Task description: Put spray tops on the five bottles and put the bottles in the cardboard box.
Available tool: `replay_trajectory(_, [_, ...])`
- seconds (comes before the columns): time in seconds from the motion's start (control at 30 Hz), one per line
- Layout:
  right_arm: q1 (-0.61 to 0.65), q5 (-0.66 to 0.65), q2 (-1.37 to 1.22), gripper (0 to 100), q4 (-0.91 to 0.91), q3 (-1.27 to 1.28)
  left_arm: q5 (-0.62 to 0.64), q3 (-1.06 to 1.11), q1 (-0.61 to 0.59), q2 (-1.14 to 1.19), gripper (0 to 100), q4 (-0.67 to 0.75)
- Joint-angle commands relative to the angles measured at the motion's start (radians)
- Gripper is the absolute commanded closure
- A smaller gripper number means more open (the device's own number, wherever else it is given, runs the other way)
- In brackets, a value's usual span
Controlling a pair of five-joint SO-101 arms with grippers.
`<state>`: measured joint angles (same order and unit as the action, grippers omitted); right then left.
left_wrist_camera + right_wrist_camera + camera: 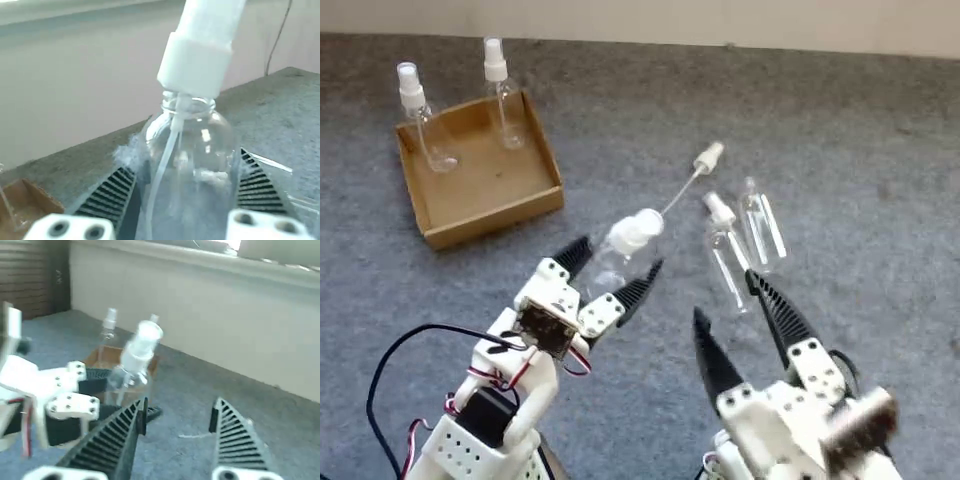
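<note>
— What is the left gripper [618, 258] doing?
— Its jaws are squeezing a clear bottle [187, 165] and holding it up off the carpet [840, 130]. The spray top [197, 60] is sitting crooked over the neck, so I think it is needing a push down.
— And the right gripper [725, 295]?
— It is hanging half open just beside, holding nothing, maybe ready to help.
— Where is the bottle going?
— Into the cardboard box [490, 215]. Two capped bottles [505, 105] are standing at its far side, leaving the near side free. A fallen bottle [728, 262], a bare bottle [762, 228] and a loose top [708, 158] are lying near the right gripper.
</note>
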<state>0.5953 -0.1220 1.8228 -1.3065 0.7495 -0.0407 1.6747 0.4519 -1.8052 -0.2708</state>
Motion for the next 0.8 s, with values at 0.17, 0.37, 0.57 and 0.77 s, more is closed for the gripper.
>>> replay_trajectory(0.17, [-0.358,-0.008,0.015,99.1,0.067,0.163,-0.003,0.013,-0.143,-0.015,85,0.084])
replay_trajectory(0.37, [-0.369,-0.006,0.016,99.3,0.071,0.236,-0.003,0.019,-0.16,-0.015,85,0.084])
replay_trajectory(0.57, [-0.55,-0.005,0.018,99.3,0.065,0.239,-0.003,0.019,-0.16,-0.015,85,0.081])
replay_trajectory(0.77, [-0.602,-0.005,0.018,99.3,0.064,0.246,-0.003,0.019,-0.16,-0.015,85,0.081])
